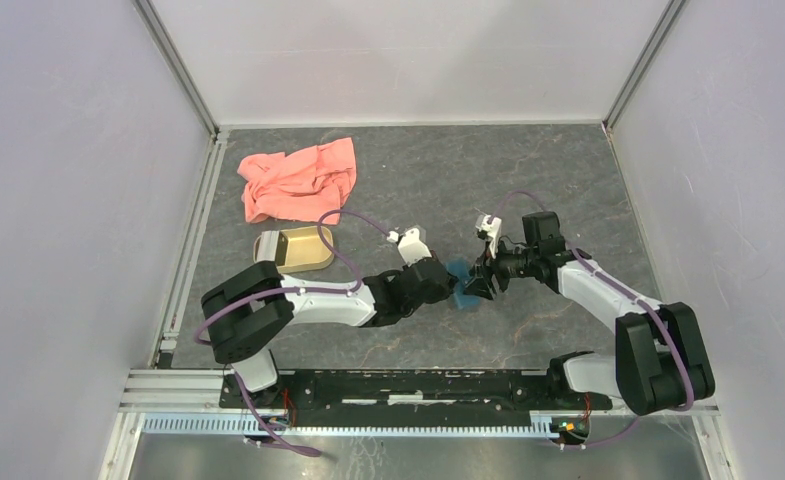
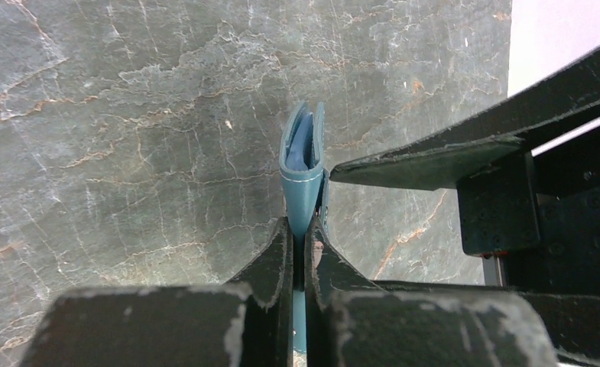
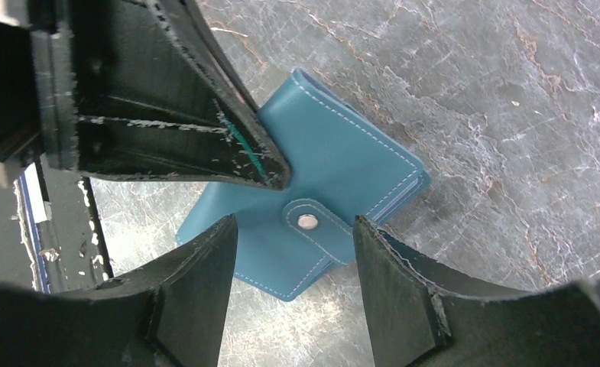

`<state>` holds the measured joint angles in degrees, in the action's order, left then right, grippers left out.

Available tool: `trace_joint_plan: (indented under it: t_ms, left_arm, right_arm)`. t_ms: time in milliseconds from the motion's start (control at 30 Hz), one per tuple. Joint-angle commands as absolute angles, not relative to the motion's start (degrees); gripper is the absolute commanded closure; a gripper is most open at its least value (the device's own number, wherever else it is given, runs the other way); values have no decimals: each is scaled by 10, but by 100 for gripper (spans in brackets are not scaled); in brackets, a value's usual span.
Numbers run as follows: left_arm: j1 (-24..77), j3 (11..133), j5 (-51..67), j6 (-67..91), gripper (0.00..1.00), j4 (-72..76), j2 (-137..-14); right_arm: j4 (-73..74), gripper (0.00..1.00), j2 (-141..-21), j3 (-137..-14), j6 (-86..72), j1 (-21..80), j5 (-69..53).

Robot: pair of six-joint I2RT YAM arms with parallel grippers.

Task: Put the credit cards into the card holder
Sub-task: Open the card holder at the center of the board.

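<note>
the card holder (image 3: 342,168) sits between the two grippers over the middle of the table (image 3: 510,115), folded shut with its snap tab (image 3: 323,237) fastened. seen edge-on from the left wrist, it shows a paler blue layer inside. whether its lower edge touches the table i cannot tell.

the left gripper (image 2: 304,233) is clamped tight on one edge of the holder, with only a narrow strip of leather between the fingers. the right gripper (image 3: 293,223) has its jaws spread, one finger on each side of the tab, gripping nothing.

the first risk is that thin pinch. a pull on the tab to pop the snap would load it directly, and the holder could twist or slide out and drop flat. the second is crowding. a left finger lies just beside the right fingers, so a small misalignment could knock them together or pinch the holder's body instead of the tab. the third is order: no credit cards are in either gripper. a silver-grey and black patch in the tan dish (image 1: 268,245), near the pink cloth (image 1: 298,180), may be one, though that view is too small to be sure.
</note>
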<state>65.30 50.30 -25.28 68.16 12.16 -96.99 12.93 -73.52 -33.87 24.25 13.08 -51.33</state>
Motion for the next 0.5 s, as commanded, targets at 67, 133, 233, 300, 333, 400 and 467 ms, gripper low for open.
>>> trace_joint_plan:
  t_ms: [67, 133, 233, 300, 333, 400, 467]
  left_arm:
    - [663, 522, -254, 673, 98, 170, -958]
    - [665, 519, -249, 671, 98, 182, -953]
    - [668, 517, -243, 667, 98, 196, -949]
    - [670, 517, -237, 665, 98, 205, -947]
    - [671, 518, -234, 665, 98, 207, -945]
    - [672, 517, -232, 665, 98, 209, -943]
    - [674, 515, -232, 666, 98, 209, -938]
  right_arm:
    - [98, 36, -744, -346, 219, 133, -467]
    - [100, 36, -749, -347, 219, 133, -466]
    - [104, 36, -752, -349, 222, 137, -471]
    - [104, 37, -752, -349, 225, 141, -470]
    - [104, 38, -753, -348, 226, 142, -468]
    - [105, 42, -753, -349, 226, 142, -462]
    - [104, 50, -752, -350, 226, 142, -458]
